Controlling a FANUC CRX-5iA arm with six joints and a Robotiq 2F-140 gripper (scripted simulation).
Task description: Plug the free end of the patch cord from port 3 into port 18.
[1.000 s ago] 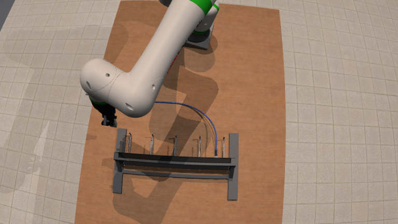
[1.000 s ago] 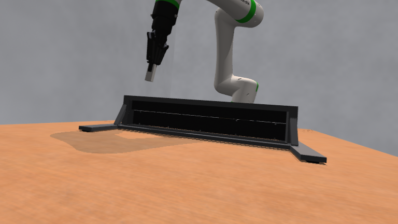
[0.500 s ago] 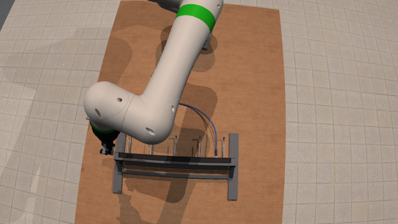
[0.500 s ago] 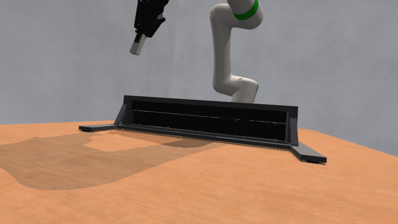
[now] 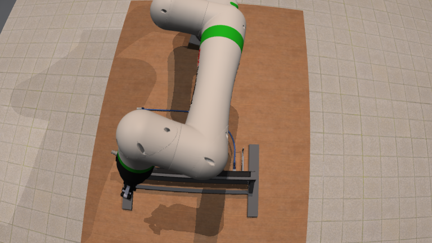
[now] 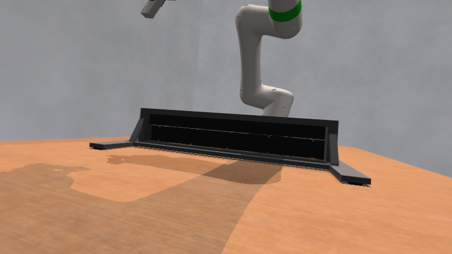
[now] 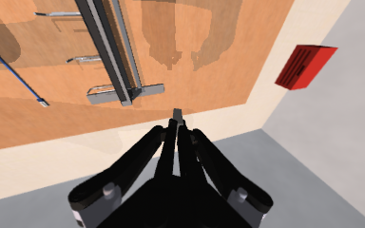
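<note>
The gripper (image 5: 126,192) (image 6: 154,3) (image 7: 177,114) is shut and empty, its grey fingertips together. It hangs high above the table, over the left end of the rack in the top view. The blue patch cord (image 5: 165,109) (image 7: 21,78) lies on the table behind the rack. Its free plug (image 5: 142,108) (image 7: 44,103) lies near the table's left edge, apart from the gripper. The cord's other end meets the rack near its right end in the top view. The rack (image 5: 194,190) (image 6: 238,115) (image 7: 114,76) stands upright on its feet. The port openings and number plates are not visible.
The arm (image 5: 211,77) (image 6: 249,64) hides the cord's middle and part of the rack in the top view. Thin metal bars (image 5: 242,159) (image 7: 86,59) stick out behind the rack. The wooden table (image 5: 274,100) ends left of the rack. A red box (image 7: 304,66) shows beyond it.
</note>
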